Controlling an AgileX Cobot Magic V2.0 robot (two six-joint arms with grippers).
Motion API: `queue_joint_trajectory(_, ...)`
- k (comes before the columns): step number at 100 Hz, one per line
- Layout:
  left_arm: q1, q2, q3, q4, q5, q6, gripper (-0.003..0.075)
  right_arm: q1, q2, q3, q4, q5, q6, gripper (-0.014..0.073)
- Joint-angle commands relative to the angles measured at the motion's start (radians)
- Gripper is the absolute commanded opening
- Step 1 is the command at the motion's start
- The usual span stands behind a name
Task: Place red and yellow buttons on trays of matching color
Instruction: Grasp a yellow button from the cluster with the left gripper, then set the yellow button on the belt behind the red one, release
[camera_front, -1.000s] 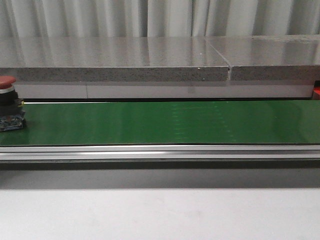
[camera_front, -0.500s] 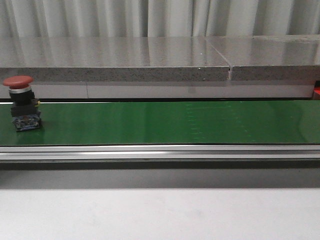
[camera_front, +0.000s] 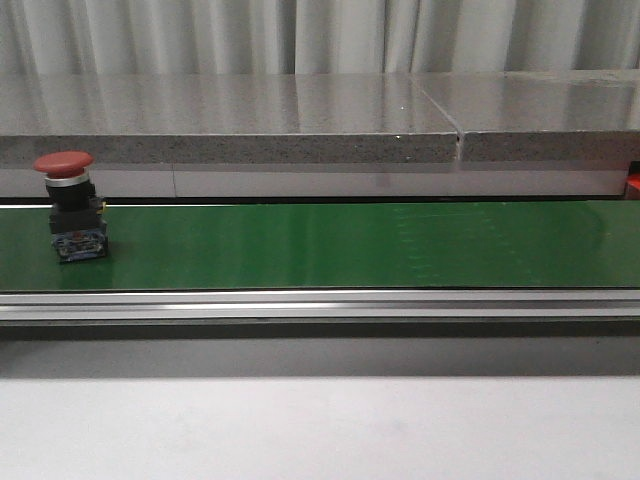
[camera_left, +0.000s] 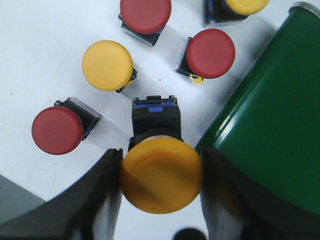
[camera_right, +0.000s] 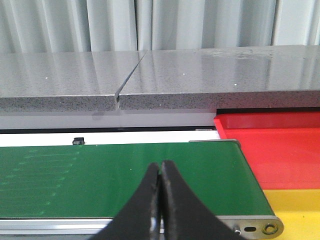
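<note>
My left gripper (camera_left: 161, 156) is shut on a yellow button (camera_left: 162, 182), its fingers pressed against both sides of the cap. Below it on the white surface lie loose red buttons (camera_left: 57, 130) and yellow buttons (camera_left: 107, 65), next to the end of the green belt (camera_left: 270, 125). One red button (camera_front: 70, 205) stands upright on the green belt (camera_front: 330, 245) at the far left of the front view. My right gripper (camera_right: 161, 167) is shut and empty over the belt's other end, beside the red tray (camera_right: 280, 145) and the yellow tray (camera_right: 295, 205). Neither gripper shows in the front view.
A grey stone shelf (camera_front: 300, 115) runs behind the belt, with curtains beyond it. An aluminium rail (camera_front: 320, 303) borders the belt's near side, and white tabletop (camera_front: 320, 430) lies in front. More buttons (camera_left: 210, 53) crowd the pile by the belt.
The red button on the belt has travelled to the right, from the frame's left edge into full view. Nothing else in the front view moved.
</note>
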Motion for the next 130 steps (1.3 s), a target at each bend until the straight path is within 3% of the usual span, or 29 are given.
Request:
queue_joint_trajectory(1, 0.001, -0.057, -0.022, -0.042, -0.004, 0.041, 0.0175, 0.003, -0.010, -0.014, -0.001, -0.083, -0.002, -0.0065)
queue_joint_trajectory(55, -0.148, 0.000, -0.101, -0.078, 0.000, 0.092, 0.0175, 0.003, -0.010, -0.014, -0.001, -0.083, -0.002, -0.0065)
queue_joint_trajectory(111, -0.171, 0.119, -0.152, -0.093, 0.085, 0.124, 0.0182, 0.003, -0.010, -0.014, -0.001, -0.083, -0.002, -0.0065)
queue_joint_trajectory(119, -0.171, 0.119, -0.155, -0.107, 0.075, 0.134, 0.0240, 0.003, -0.010, -0.014, -0.001, -0.083, -0.002, -0.0065)
queue_joint_trajectory(130, -0.171, 0.119, -0.176, -0.147, 0.067, 0.175, 0.0426, 0.003, -0.010, -0.014, -0.001, -0.083, -0.002, -0.0065)
